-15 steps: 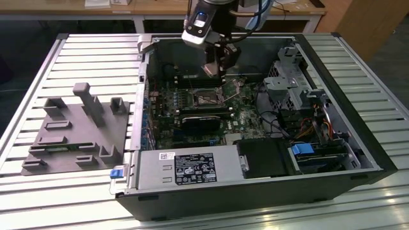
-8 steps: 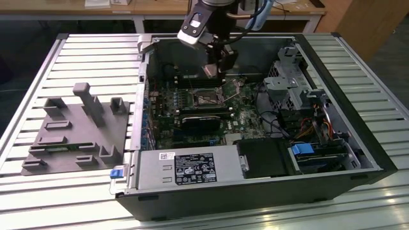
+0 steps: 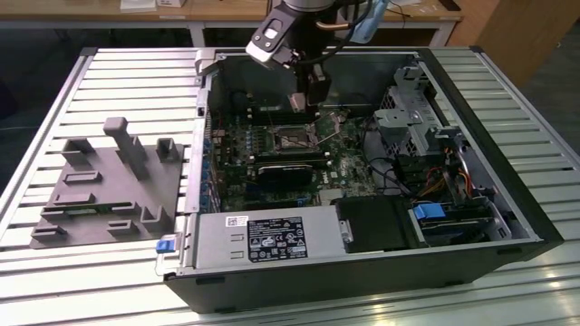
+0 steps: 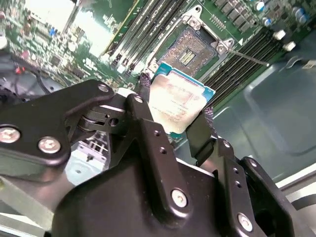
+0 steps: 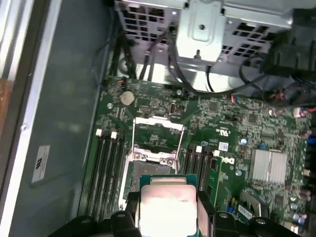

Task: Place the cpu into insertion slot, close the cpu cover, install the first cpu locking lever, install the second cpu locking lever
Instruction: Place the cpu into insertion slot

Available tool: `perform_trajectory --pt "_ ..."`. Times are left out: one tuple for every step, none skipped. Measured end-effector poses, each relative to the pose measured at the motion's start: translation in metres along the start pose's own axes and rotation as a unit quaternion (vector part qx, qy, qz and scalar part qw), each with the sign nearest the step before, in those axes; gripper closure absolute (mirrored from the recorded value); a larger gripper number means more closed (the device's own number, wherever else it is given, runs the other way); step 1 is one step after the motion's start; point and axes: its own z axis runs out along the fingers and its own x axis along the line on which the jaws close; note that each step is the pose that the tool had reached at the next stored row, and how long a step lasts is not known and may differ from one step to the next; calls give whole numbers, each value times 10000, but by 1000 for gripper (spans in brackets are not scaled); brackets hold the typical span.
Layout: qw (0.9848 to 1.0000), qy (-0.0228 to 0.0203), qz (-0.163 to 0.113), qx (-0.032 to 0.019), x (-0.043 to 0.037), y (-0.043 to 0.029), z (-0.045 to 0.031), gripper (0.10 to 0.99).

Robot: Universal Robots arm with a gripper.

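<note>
- Your black two-fingered gripper (image 4: 175, 101) is clenched on the small flat square cpu with the dull silver-grey metal top (image 4: 178, 96), one finger on each opposite edge.
- In both wrist views the chip (image 5: 168, 205) hangs in the air between the fingers, clear of the board, with its metal top facing the cameras.
- In the exterior view, your gripper (image 3: 308, 102) hovers inside the open black computer case (image 3: 507, 204). The square insertion slot with the dark centre and thin silvery rim (image 3: 295, 139) is at six o'clock from it.
- The slot (image 4: 190, 49) lies bare, with nothing seated in it.
- The thin silvery metal cpu cover frame (image 5: 158, 126) is tipped up off the slot (image 5: 148, 170) and stands open at its right edge.
- A thin silvery lever rod (image 4: 247, 58) juts out from a corner of the slot, unhooked.
- Long narrow black memory slots (image 5: 106, 158) run along both sides of the slot.
- At nine o'clock from the case, a grey moulded fixture tray (image 3: 104, 183) sits on the slatted metal table (image 3: 136, 75).
</note>
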Motion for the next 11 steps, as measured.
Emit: perform_trajectory --pt "10000 -8 90 -1 0 0 5 545" --pt "9998 -16 179 -3 0 -1 10 545" --pt "9996 -23 268 -4 0 -2 16 545" --pt "9994 -31 358 -5 0 -2 24 545" --pt "9990 -39 446 -6 0 -3 35 545" --pt "9986 -46 518 -7 0 -4 45 545" --pt "9983 -52 582 -8 0 -5 58 545" --pt "9980 -56 631 -8 0 -7 71 545" --pt "9978 -59 660 -8 0 -9 85 545" --pt "9977 -60 671 -9 1 -12 101 545" --pt "9977 -60 672 -9 2 -15 119 545"
